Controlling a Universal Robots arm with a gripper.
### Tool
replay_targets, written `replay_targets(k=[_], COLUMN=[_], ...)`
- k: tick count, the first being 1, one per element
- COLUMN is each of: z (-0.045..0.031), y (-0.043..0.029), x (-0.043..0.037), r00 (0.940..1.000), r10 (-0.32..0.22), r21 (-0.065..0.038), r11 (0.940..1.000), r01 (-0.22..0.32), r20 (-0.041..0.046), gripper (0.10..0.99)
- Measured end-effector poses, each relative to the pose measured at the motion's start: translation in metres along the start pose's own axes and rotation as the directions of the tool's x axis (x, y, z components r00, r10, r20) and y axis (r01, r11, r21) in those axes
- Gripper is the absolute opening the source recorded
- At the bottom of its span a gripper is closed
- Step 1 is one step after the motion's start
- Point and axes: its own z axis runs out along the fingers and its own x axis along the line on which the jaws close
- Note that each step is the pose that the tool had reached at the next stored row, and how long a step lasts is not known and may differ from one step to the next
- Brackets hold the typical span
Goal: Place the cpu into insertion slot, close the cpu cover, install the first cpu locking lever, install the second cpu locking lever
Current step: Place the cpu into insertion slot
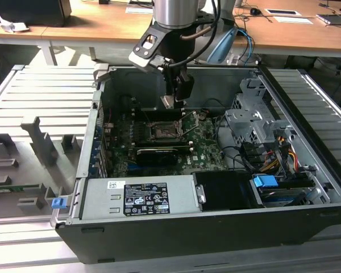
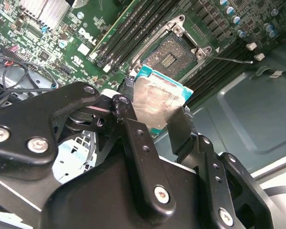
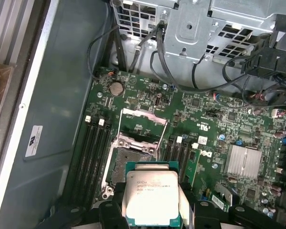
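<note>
Fingers (image 2: 181,129) astride cpu (image 2: 157,100), metal face upward

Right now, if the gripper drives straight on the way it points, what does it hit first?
Probably the insertion slot: the cpu held in the gripper would touch its rim or nearby board first, though depth is unclear.

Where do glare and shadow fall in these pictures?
In the second wrist view, soft glare whitens the cpu face; in the first wrist view, its face is evenly lit; in the exterior view, the case interior is dim, the desks behind bright.
</note>
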Motion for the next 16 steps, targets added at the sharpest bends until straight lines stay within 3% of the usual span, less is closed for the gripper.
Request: replay_targets(k=[8,16], z=[0.0011,0.0051], y=[-0.0001,-0.0004], x=[0.0000,0.0002], r00=[0.9998,0.9944], r10=[0.022,0.106], r21=[0.000,-0.002], r11=[0.9998,0.9944], r01=[-0.022,-0.106], r20=[0.0019,0.0089], gripper=[0.525,0.525])
